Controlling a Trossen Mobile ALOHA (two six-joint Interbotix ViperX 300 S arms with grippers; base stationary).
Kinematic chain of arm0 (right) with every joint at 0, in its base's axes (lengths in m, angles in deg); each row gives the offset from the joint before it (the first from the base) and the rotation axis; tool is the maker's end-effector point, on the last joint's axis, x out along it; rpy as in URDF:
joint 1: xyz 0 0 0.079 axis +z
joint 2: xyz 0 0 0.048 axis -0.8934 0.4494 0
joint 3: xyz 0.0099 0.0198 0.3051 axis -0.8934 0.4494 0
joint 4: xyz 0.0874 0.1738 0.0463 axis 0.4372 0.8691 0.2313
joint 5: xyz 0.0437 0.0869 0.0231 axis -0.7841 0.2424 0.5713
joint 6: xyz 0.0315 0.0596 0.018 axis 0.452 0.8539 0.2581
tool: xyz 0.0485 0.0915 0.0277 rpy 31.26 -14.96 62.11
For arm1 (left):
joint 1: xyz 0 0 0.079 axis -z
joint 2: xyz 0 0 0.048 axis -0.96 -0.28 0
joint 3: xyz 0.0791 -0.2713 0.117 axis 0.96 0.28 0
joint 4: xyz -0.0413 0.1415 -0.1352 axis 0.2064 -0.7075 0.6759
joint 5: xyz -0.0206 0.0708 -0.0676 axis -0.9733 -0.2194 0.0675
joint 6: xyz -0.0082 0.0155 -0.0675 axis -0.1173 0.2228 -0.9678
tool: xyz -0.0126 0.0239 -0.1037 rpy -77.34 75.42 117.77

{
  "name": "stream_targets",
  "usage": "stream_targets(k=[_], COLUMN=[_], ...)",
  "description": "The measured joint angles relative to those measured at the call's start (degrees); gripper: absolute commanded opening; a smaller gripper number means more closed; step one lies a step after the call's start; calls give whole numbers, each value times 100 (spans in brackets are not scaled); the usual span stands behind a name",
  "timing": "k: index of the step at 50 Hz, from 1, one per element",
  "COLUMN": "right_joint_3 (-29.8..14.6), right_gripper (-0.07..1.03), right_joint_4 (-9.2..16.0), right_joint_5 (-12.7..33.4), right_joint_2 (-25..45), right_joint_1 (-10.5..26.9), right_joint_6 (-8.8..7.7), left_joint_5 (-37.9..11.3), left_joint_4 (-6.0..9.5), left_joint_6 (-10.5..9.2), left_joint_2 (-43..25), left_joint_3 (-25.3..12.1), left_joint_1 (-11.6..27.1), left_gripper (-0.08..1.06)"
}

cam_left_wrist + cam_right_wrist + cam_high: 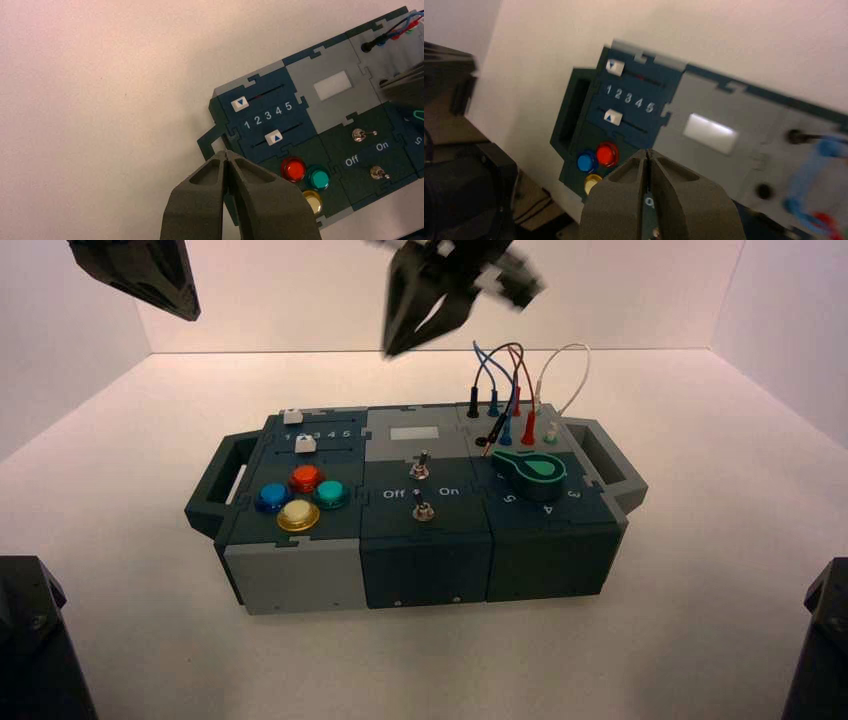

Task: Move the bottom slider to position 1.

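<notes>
On the box's dark teal left panel, the bottom slider is a white knob with a blue arrow. It sits in its dark track past the printed 1, roughly below the 2 or 3. Its twin, the upper white knob, rests at the 1 end. My left gripper hangs shut, high off the box's left end and holding nothing. The right gripper hovers shut above the box's far middle, also holding nothing. Neither touches the box.
Red, teal, yellow and blue buttons lie beside the sliders. Two toggle switches marked Off/On stand mid-box. A green dial and plugged wires are at the right. A handle sticks out at the left end.
</notes>
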Motion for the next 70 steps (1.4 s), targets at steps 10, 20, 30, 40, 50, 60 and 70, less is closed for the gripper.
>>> stream_targets(k=[10, 20, 30, 40, 50, 60, 70], right_joint_3=[-220, -870, -1169, -1266, -1266, -1301, -1397], right_gripper=[-2, -2, -2, -2, -2, -2, -2], right_joint_4=[132, 527, 624, 677, 712, 721, 721], right_joint_5=[114, 501, 650, 712, 721, 729, 729], right_joint_2=[396, 1318, 1696, 1898, 1916, 2030, 2162], right_joint_1=[70, 123, 299, 316, 308, 316, 316], right_joint_6=[-18, -105, -114, -105, -114, -114, -114], left_joint_5=[0, -9, -18, -18, -18, -26, -44], left_joint_4=[9, 9, 0, 0, 9, 9, 0], left_joint_6=[0, 0, 0, 0, -9, 0, 0], left_joint_2=[9, 53, 123, 141, 158, 158, 167], left_joint_3=[0, 35, 53, 44, 53, 53, 53], left_joint_1=[0, 0, 0, 0, 0, 0, 0], left_gripper=[-3, -3, -3, -3, -3, -3, -3])
